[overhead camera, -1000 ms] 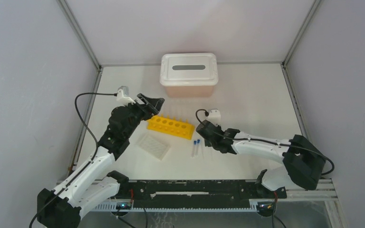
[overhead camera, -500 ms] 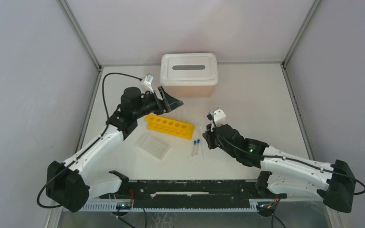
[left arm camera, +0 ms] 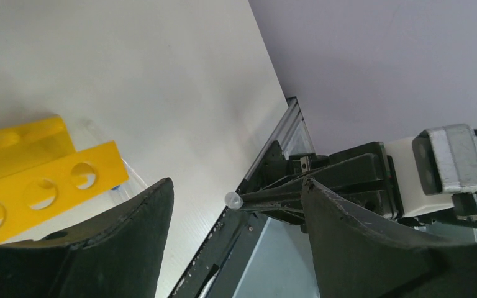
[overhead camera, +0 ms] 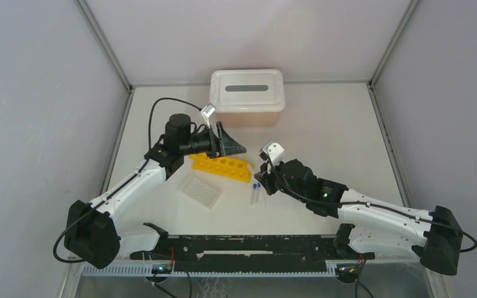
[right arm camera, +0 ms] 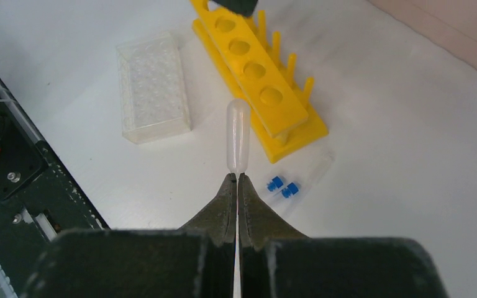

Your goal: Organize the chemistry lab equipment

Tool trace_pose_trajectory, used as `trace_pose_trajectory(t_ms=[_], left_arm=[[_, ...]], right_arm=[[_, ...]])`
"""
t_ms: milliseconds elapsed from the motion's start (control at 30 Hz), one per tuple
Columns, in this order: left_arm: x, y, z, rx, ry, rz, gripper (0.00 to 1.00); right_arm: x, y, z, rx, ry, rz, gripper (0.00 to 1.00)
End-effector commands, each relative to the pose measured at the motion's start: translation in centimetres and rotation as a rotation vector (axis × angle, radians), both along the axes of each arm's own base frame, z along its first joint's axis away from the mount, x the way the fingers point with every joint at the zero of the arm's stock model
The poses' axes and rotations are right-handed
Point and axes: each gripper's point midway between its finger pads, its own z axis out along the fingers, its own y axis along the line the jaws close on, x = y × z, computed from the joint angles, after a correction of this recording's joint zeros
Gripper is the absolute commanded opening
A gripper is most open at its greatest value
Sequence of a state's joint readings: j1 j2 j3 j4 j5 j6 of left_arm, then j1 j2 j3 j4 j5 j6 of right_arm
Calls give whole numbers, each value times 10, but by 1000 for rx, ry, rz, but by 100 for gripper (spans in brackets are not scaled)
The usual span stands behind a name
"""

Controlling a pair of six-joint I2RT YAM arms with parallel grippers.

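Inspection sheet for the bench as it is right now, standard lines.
Surface: white table, no spills seen.
Job's things: yellow rack upright, visible holes empty; well plate flat beside it; two blue-capped vials lying by rack's end; clear tube in right end effector.
Clutter: pink box, white slotted lid on, far edge.
End effectors: left end effector open, empty, near rack; right end effector shut on clear tube's end.
Cables: black cable loops over left arm, touching no items.
Surroundings: grey enclosure walls, metal frame posts, black rail along near edge.
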State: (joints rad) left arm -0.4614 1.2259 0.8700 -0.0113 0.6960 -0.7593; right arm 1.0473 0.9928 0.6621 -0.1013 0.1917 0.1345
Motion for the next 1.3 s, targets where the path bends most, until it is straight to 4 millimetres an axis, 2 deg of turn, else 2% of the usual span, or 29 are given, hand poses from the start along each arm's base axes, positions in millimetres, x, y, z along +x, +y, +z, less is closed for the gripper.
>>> trace_pose_trajectory(t_ms=[0,167,267,333,567,833,1267], left_arm=[[-19,-8,12,-12,-28,-100,78],[-27,-15,1,14,-8,-140,76],[-30,-20,-1,18,-4,-158,74],[-31,-23,-1,20,-8,-164,72],[-36,-30,-4,25,0,-194,60],[-36,-29,-6,40,0,-188,45],[-32,-24,-4,68,-22,-151,27]], right_arm=[[8,22,51,107,-99,55,0],[8,29,58,115,-107,75,0],[9,31,58,112,-107,83,0],[11,35,66,138,-124,87,0],[14,37,68,148,-126,98,0],[16,35,64,139,-113,100,0],[21,34,60,144,-101,100,0]])
